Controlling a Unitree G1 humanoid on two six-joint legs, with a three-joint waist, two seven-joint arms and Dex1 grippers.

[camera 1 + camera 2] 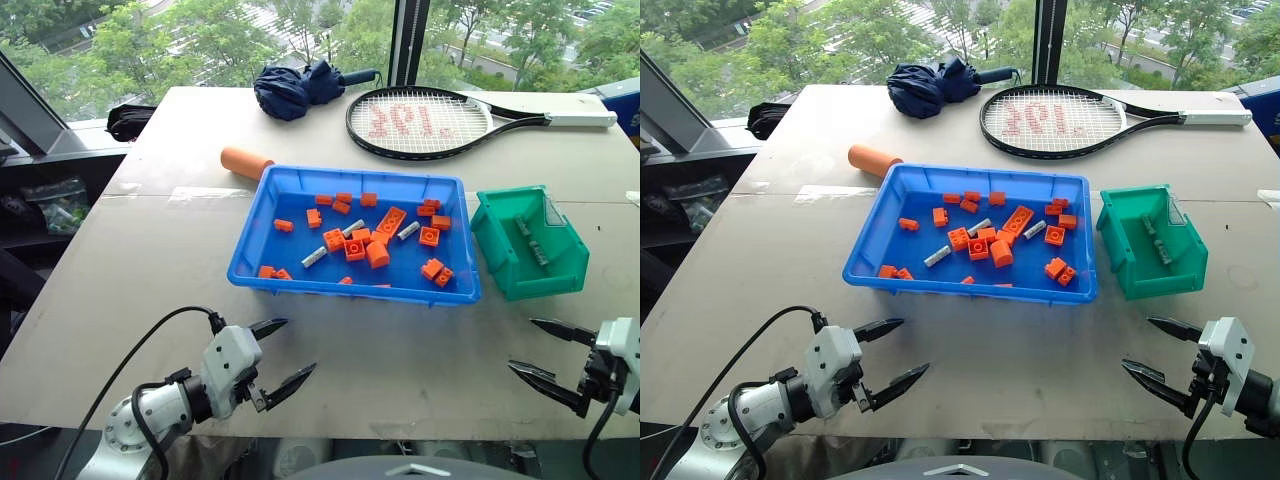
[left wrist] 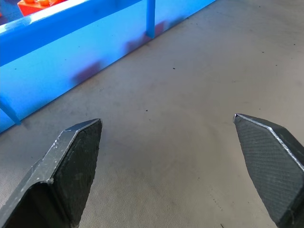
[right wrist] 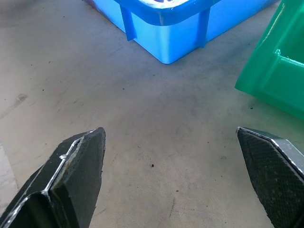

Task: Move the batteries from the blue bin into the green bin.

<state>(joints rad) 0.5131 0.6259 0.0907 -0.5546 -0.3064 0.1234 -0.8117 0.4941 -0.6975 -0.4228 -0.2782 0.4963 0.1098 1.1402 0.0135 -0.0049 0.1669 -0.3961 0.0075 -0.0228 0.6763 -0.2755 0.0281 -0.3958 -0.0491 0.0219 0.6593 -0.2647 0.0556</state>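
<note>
**Left eye view: both hands spread and empty short of the two bins**

Left eye view shows a pale grey tabletop [image 1: 130,260] with a large shallow bright blue plastic bin [image 1: 258,255] near its middle. Inside lie many orange studded toy bricks [image 1: 378,255] and three small silver-grey metal batteries [image 1: 314,257], scattered among the bricks and mostly around the middle of the bin. Just beside the blue bin, on the robot's right, stands a small deep teal-green plastic bin [image 1: 500,262]; it does not touch the blue one, and two more grey batteries lie on its floor.

The left hand [image 1: 285,352] hovers over the bare tabletop near the blue bin's near left corner, its two black fingers spread wide with nothing between them. The right hand [image 1: 545,350] hovers near the green bin's near side, fingers likewise spread wide and empty.

Beyond the blue bin lie an orange cylinder [image 1: 245,162], a folded dark blue umbrella [image 1: 300,87] and a black-framed tennis racket with a white grip [image 1: 420,122].
</note>
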